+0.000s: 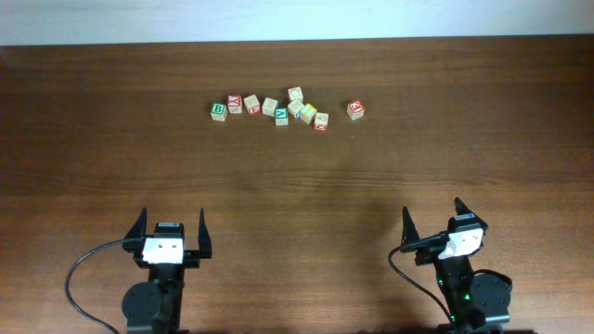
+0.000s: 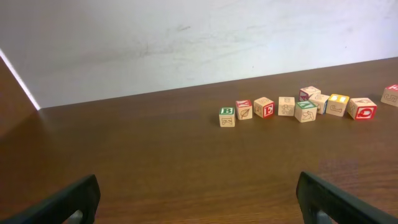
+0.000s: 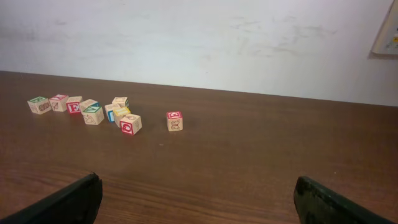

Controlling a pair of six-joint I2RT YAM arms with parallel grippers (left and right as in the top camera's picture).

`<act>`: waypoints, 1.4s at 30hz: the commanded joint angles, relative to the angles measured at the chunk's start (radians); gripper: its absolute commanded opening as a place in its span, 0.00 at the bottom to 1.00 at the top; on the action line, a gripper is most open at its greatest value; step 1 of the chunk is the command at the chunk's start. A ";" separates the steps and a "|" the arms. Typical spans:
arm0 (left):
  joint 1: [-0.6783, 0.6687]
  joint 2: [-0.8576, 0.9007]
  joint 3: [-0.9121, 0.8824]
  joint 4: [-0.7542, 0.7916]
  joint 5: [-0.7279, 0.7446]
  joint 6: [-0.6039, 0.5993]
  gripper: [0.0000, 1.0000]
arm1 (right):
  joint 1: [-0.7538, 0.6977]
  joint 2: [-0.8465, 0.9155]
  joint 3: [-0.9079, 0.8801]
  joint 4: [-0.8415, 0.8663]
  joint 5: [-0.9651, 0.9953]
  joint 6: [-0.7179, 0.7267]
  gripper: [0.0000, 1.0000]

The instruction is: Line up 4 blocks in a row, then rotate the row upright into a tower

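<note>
I count ten small wooden letter blocks (image 1: 270,106) on the one table (image 1: 297,204). Among them is one block with a green B (image 1: 218,109) and one block with a yellow top (image 1: 308,112). There are two robot arms, each with a single gripper: the left gripper (image 1: 172,215) and the right gripper (image 1: 432,215). That makes four fingers in all.

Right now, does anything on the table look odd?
Nothing broken. The row of blocks is ragged: the yellow-faced block sits twisted mid-cluster, and one red-topped block stands apart at the right end.
</note>
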 commanded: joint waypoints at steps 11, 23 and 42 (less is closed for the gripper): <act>0.000 -0.010 -0.008 0.000 0.004 0.020 0.99 | 0.008 -0.010 -0.008 -0.006 0.083 0.003 0.98; 0.000 -0.010 -0.008 0.000 0.004 0.020 0.99 | 0.008 -0.010 -0.008 -0.009 0.092 0.004 0.98; 0.000 0.006 0.008 0.053 0.012 0.020 0.99 | 0.008 -0.010 -0.008 0.007 0.099 0.004 0.98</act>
